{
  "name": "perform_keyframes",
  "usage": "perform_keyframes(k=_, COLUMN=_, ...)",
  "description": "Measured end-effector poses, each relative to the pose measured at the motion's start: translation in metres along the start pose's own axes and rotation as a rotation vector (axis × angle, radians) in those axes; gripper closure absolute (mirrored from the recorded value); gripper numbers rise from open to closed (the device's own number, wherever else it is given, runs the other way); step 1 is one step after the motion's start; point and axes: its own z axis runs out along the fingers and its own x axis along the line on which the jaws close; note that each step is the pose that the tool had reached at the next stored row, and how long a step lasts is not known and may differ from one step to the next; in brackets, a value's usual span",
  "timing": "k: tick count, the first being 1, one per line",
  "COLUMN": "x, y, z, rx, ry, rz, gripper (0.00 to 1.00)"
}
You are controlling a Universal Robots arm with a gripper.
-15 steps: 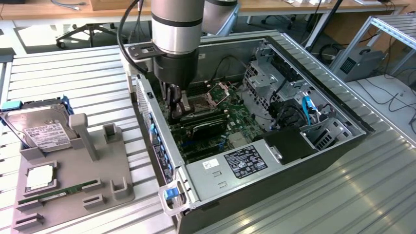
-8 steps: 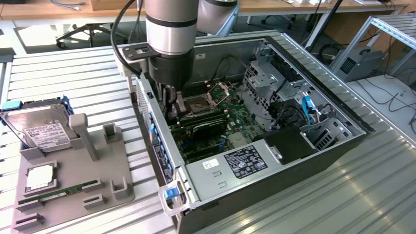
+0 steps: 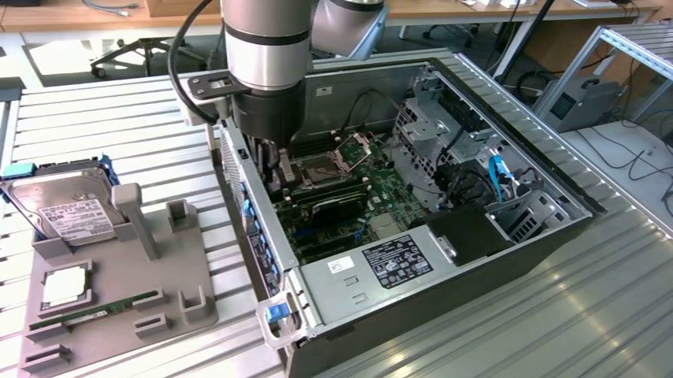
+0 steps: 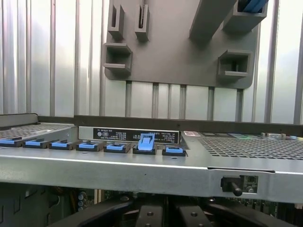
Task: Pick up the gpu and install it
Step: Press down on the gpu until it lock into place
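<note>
My tool (image 3: 279, 183) is down inside the open computer case (image 3: 547, 228), close against its rear wall, with the fingers drawn together. The arm hides the tips, so I cannot tell whether they pinch anything.

Just past the tool, a long dark slab stands on edge across the motherboard (image 3: 368, 189), below the processor socket (image 3: 315, 169). I take that slab for the gpu (image 3: 339, 209). By my reading it is at its slot, with its bracket end toward the rear wall, which would explain why I am working so tight to that wall.

In the wrist view I count seven blue slot clips (image 4: 116, 147) in a row along that wall. Six lie flat and one clip (image 4: 147, 142) is tipped up, probably freed so a card's bracket can pass.

The case lies on its side in the middle of the counter (image 3: 126, 118), open face up, so the board can be reached from above. Toward the counter's edge on the exterior view's left sits one grey parts holder (image 3: 158, 283). It keeps each part in its own seat:
- one hard drive (image 3: 68, 209)
- one green memory stick (image 3: 94, 309)
- one square silver chip (image 3: 65, 285)

Its two upright posts (image 3: 135, 220) hold nothing.
</note>
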Motion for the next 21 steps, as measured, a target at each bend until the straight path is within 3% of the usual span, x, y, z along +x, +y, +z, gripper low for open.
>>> perform_keyframes(k=11, x=0.0, y=0.0005, z=0.0001, rx=-0.0007, ry=0.0001, rz=0.0, gripper=0.89)
perform_keyframes(k=21, x=0.0, y=-0.0131, z=0.003, rx=-0.0066, ry=-0.0003, rz=0.0, gripper=0.89)
